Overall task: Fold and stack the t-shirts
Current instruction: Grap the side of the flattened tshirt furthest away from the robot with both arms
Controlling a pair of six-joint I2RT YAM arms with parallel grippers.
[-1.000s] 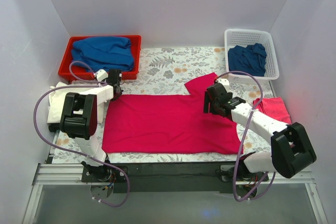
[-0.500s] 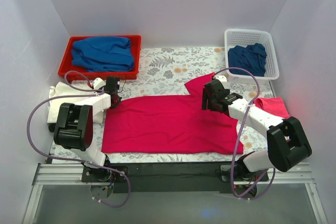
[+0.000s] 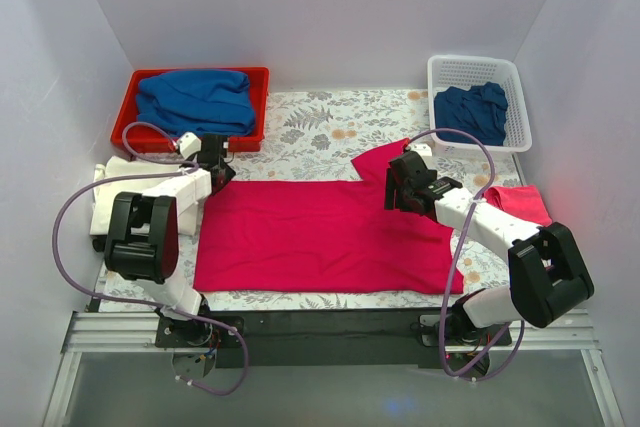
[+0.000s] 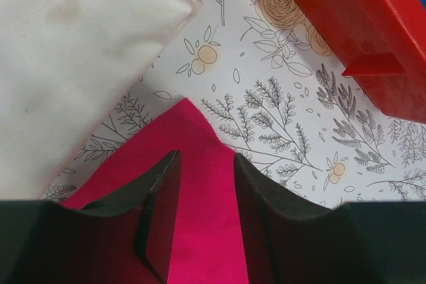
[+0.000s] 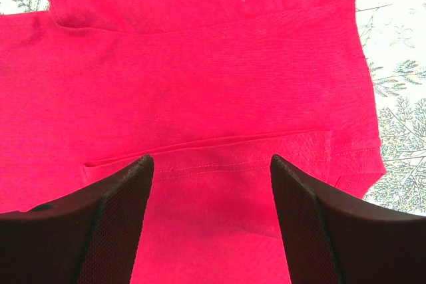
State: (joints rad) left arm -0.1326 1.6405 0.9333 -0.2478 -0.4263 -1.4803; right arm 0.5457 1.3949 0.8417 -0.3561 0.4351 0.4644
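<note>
A crimson-pink t-shirt point(image 3: 320, 232) lies spread flat across the flowered table, one sleeve pointing to the far right. My left gripper point(image 3: 218, 169) is at its far left corner. In the left wrist view the jaws point(image 4: 206, 157) stand apart, and the shirt's corner point(image 4: 183, 121) lies flat under them, gripped by neither finger. My right gripper point(image 3: 396, 187) hovers wide open over the shirt's right part near the sleeve. The right wrist view shows only crimson cloth point(image 5: 200, 64) and a hem seam between the fingers point(image 5: 210, 159).
A red tray point(image 3: 262, 107) at the far left holds a blue shirt point(image 3: 195, 99). A white basket point(image 3: 478, 65) at the far right holds another blue shirt point(image 3: 472, 112). A cream folded shirt point(image 3: 108, 202) lies at the left edge and a pink one point(image 3: 522, 205) at the right.
My left gripper has opened and let go of the shirt's far left corner, which now lies flat. The right gripper shifted slightly and has held still since.
</note>
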